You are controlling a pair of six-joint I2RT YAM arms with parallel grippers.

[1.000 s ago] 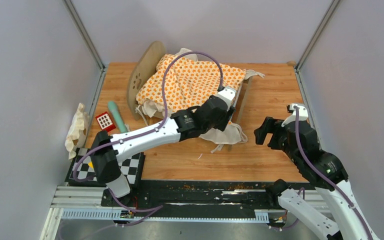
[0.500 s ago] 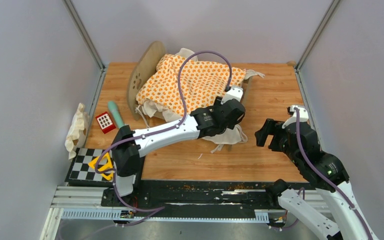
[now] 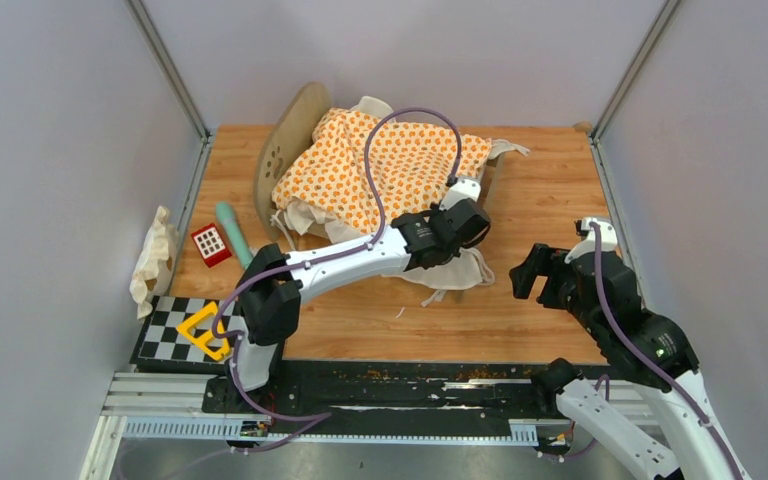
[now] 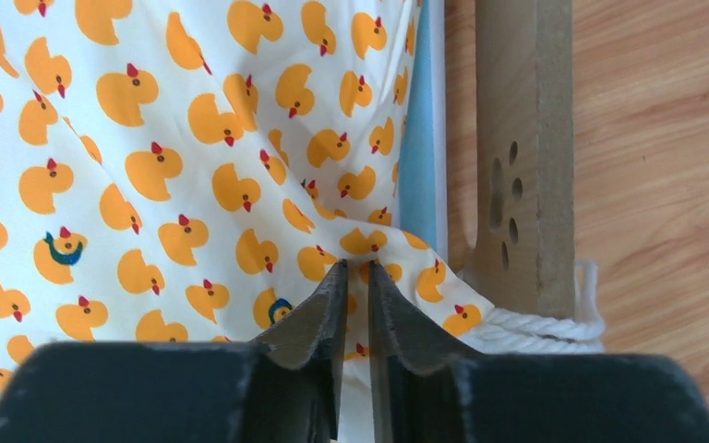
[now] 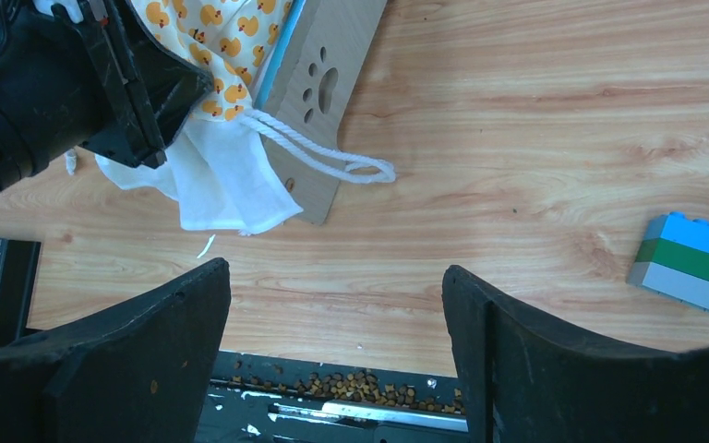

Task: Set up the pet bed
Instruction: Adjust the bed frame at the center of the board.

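Left wrist: your left end effector (image 4: 355,269) sits nearly together at the cushion (image 4: 148,166) corner, grip unclear. Next, spread it into the pet bed (image 4: 526,111). The right end effector (image 5: 334,269) is wide apart.

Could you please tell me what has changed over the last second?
The left arm swung rightward, bringing the left gripper a little closer to the right end board of the pet bed. Its jaws narrowed to a slit over the duck-print cushion; whether cloth is pinched is unclear. The right gripper stayed open above the table; bed and cushion lie as before.
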